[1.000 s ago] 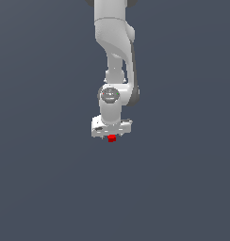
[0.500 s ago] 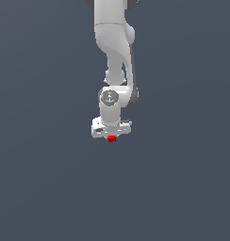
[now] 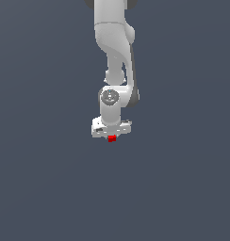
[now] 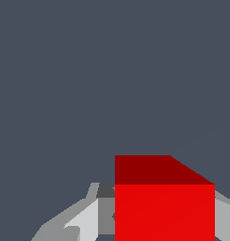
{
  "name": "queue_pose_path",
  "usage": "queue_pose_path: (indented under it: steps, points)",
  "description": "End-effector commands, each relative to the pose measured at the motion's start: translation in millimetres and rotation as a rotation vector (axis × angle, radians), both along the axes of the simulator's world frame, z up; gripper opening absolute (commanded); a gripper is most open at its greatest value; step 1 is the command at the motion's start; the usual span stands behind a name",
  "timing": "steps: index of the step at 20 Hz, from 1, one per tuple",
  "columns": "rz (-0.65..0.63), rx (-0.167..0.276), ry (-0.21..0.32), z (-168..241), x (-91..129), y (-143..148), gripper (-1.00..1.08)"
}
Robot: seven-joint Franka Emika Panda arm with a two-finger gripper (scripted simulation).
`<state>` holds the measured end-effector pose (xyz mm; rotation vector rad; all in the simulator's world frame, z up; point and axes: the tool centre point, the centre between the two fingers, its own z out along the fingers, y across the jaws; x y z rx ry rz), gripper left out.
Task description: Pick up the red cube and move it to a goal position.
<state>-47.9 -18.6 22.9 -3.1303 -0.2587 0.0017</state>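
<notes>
Fingers of the gripper (image 3: 111,136) closed on the red cube (image 3: 111,138), barely shifted toward 12 o'clock over 1 second, suggesting the carry was only starting.

White arm (image 3: 114,56) vertical, jaws downward, gripping.

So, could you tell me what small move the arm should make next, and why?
Probably carry on toward the goal with the grip kept shut. The red cube sits between the fingers of the gripper, tucked right under the white hand, so it looks grasped. No goal marker shows in either view, so the direction cannot be told.
</notes>
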Motion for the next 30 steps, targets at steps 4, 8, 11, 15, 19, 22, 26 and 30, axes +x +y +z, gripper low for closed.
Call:
queue_pose_path:
  steps: [4,8,11,15,19,22,26,30]
  points:
    - [0.0,0.0,-0.001,17.5,4.4,4.8,-1.0]
    - [0.0,0.0,-0.001,41.3,10.0,11.2,-1.0]
    - [0.001,0.0,-0.001,64.7,15.6,17.7,-1.0]
    - [0.001,0.0,-0.001,102.9,24.7,28.0,-1.0]
    - [0.001,0.0,-0.001,145.2,35.2,39.5,-1.0]
    - [0.001,0.0,-0.001,176.4,43.1,47.9,-1.0]
    - [0.001,0.0,-0.001,216.9,53.8,59.2,-1.0]
    - [0.001,0.0,-0.001,256.0,64.8,69.8,-1.0]
